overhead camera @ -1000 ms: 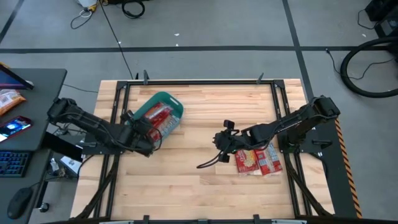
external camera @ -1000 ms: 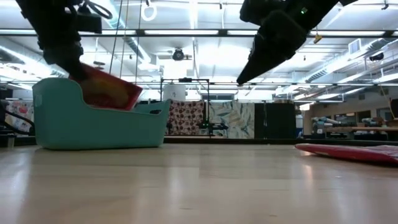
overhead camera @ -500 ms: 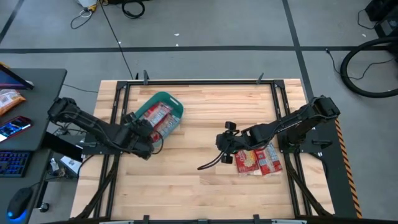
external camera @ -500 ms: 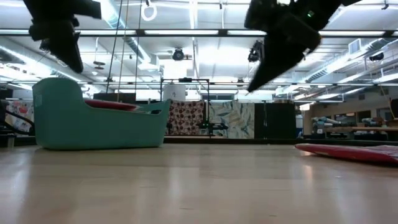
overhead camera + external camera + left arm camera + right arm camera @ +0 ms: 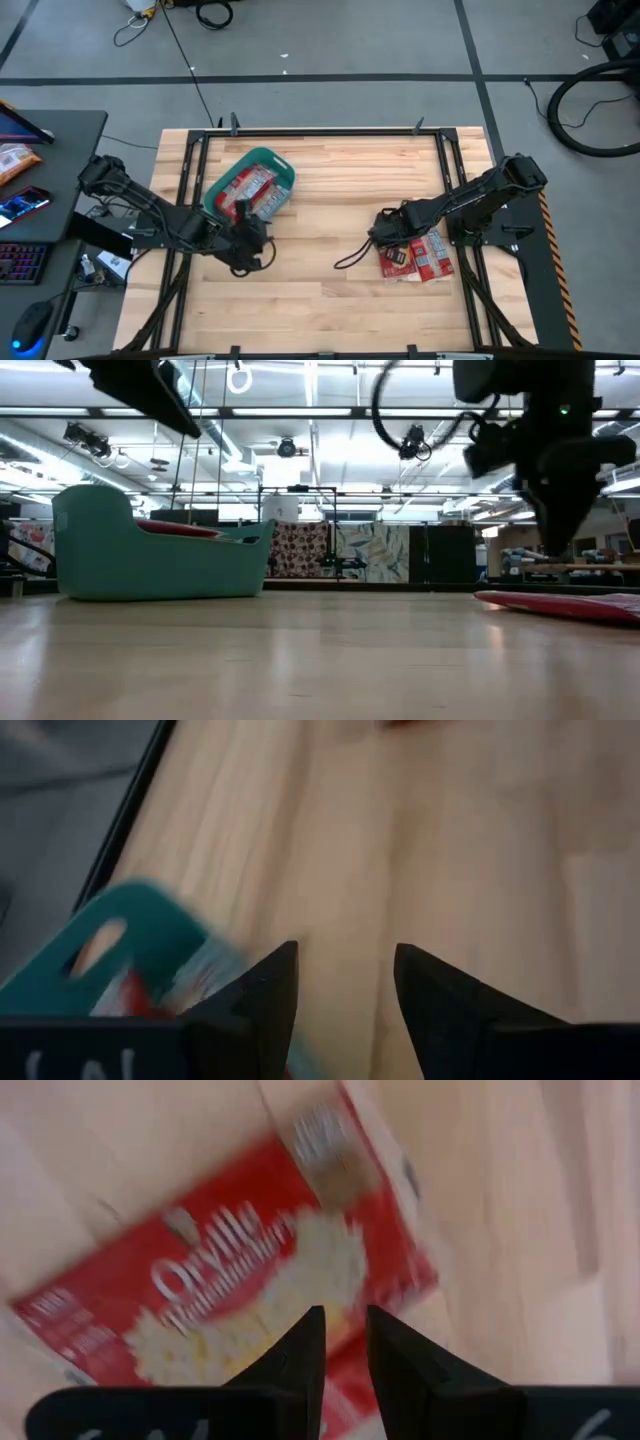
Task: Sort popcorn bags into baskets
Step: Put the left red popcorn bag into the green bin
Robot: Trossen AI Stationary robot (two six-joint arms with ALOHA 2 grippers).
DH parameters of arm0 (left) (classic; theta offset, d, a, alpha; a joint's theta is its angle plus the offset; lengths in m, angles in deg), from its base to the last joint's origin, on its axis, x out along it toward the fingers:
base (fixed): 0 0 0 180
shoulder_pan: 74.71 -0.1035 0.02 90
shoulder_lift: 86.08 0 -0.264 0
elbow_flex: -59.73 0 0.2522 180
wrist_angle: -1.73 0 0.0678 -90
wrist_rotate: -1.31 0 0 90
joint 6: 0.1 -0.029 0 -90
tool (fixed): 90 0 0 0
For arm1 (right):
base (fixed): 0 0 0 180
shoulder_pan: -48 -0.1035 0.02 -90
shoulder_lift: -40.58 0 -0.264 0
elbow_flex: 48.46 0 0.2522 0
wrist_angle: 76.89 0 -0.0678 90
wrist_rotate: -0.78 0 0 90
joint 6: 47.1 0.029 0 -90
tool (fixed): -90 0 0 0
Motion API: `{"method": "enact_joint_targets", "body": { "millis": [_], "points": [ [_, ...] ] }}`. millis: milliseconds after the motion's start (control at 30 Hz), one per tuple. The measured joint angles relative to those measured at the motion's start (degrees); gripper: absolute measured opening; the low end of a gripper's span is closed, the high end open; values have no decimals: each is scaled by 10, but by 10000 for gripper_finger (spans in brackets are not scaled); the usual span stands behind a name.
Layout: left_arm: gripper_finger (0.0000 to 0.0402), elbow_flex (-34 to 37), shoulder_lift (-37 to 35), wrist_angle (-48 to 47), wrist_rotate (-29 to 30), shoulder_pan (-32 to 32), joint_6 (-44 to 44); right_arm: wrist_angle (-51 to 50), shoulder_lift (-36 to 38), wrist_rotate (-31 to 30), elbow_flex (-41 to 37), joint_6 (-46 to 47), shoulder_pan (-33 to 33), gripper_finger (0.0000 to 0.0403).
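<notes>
The teal basket (image 5: 277, 166) stands at the table's far left with several red popcorn bags (image 5: 252, 190) lying inside; one shows above its rim (image 5: 180, 528). My left gripper (image 5: 345, 955) is open with nothing between its fingers. It hovers just past the basket's near right corner (image 5: 258, 243), high above the table. More popcorn bags (image 5: 418, 258) lie flat on the wood at the right. My right gripper (image 5: 345, 1320) points down over them, narrowly open and clear of the top bag (image 5: 230, 1290).
A black cable (image 5: 350, 260) from the right arm loops out in the air above the table. Bare wood lies between basket and bags (image 5: 320, 210). Black frame rails (image 5: 450, 170) run along the table's sides. A desk (image 5: 40, 200) stands beyond the left edge.
My left gripper has let go of a popcorn bag, which dropped flat into the basket. It then rose and drew back toward the table's near edge. My right gripper has moved toward the right edge over the bags and tipped from slanting to pointing straight down.
</notes>
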Motion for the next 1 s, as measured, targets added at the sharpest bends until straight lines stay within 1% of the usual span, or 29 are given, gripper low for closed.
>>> {"method": "enact_joint_targets", "body": {
  "millis": [100, 200, 233, 300, 367, 433, 500, 567, 600, 633, 733, 833, 1000],
  "points": [
    [172, 8, 0, 57, -23, 0, -56, -24, 0, 37, -21, 44, 0, 80],
    [172, 10, 0, 60, -29, 0, -66, -25, 0, 76, -52, 68, 0, 80],
    [172, 10, 0, 60, -30, 0, -63, -17, 0, 82, -62, 75, 0, 80],
    [172, 10, 0, 62, -45, 0, -52, 30, 0, 97, -83, 76, 0, 80],
    [172, 11, 0, 74, -76, 0, -51, 117, 0, 114, -99, 54, 0, 80],
    [172, 15, 6, 108, -101, 0, -60, 233, 0, 112, -108, 11, 0, 80],
    [172, 29, 15, 151, -113, 0, -84, 372, 0, 81, -111, -38, 0, 80],
    [172, 38, 27, 188, -122, 3, -104, 486, 0, 62, -113, -91, 1, 80],
    [172, 40, 34, 198, -127, 3, -112, 526, 0, 64, -113, -116, 4, 80],
    [172, 41, 43, 199, -128, 3, -115, 541, 0, 72, -107, -137, 6, 80],
    [172, 42, 68, 196, -128, 3, -115, 513, 0, 84, -74, -160, 9, 80],
    [172, 42, 97, 200, -128, 3, -115, 444, 0, 71, -57, -162, 9, 80],
    [172, 42, 165, 236, -133, 2, -112, 408, 0, 52, -54, -155, 10, 80]
  ]
}}
